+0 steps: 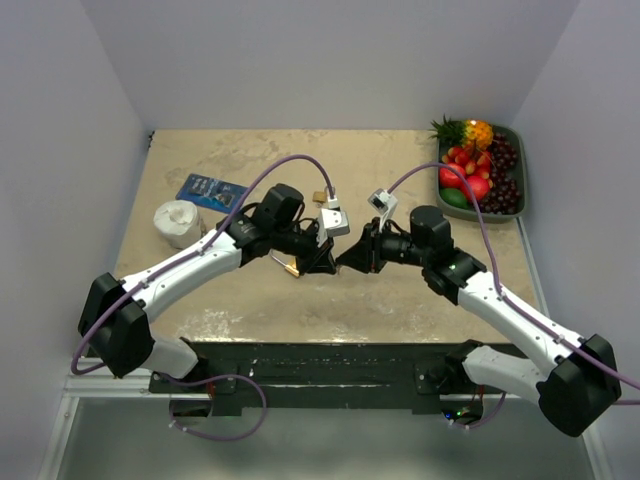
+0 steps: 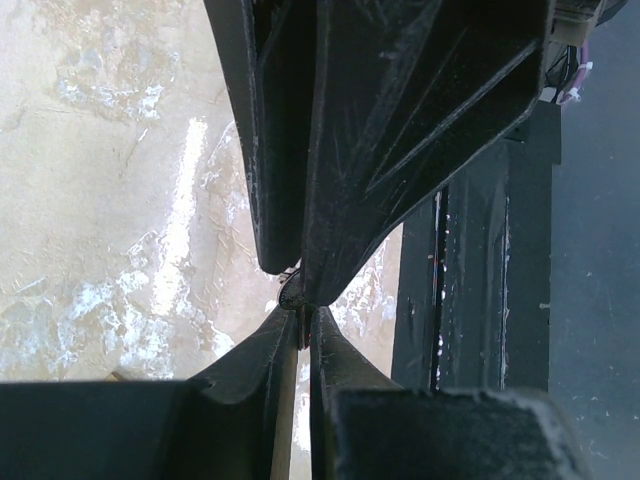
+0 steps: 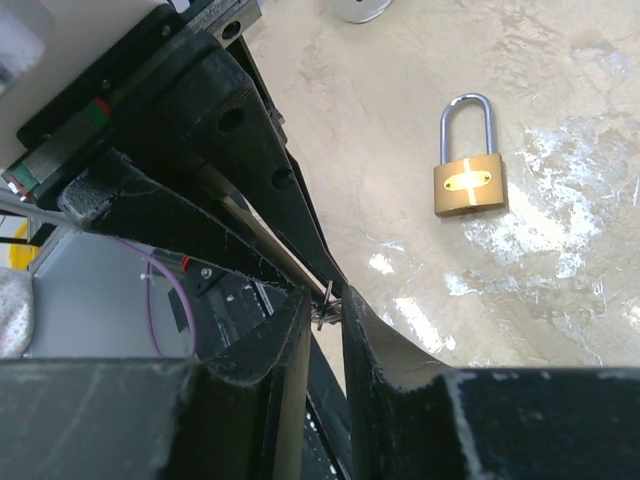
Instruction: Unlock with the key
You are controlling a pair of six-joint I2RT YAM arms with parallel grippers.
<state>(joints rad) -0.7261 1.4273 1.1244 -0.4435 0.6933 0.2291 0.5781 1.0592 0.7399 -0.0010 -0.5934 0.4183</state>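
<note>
Top external view: I see both arms reaching inward and meeting tip to tip over the middle of the table [image 1: 400, 300], toward its near edge.
Left gripper [image 1: 322, 262]: narrow. On the left wrist camera its two fingers [image 2: 250, 380] sit almost together, with a thin sliver pinched between them. I read this as a grip on the key.
Key [image 3: 325, 303]: mostly hidden. I can make out only a small metal piece and a bit of wire ring at the spot where the four fingertips meet.
Right gripper [image 1: 348, 258]: narrow. Its fingers [image 3: 385, 345] flank the key with a slim gap between them. I cannot tell whether they pinch it or only stand beside it.
Padlock [image 3: 468, 172]: brass body and silver shackle, with both shackle legs seated in the body. It lies flat on the table, well apart from both grippers. On the right wrist camera it lies beyond the fingertips and to their right.
Unidentified item [image 1: 290, 268]: a small brass-and-silver object on the table just beside the left gripper. It is too small for me to name.
Far left of table: a white roll [image 1: 180, 222] with a blue packet [image 1: 210, 190] near it.
Far right corner: a green tray [image 1: 521, 160] holding assorted fruit.
</note>
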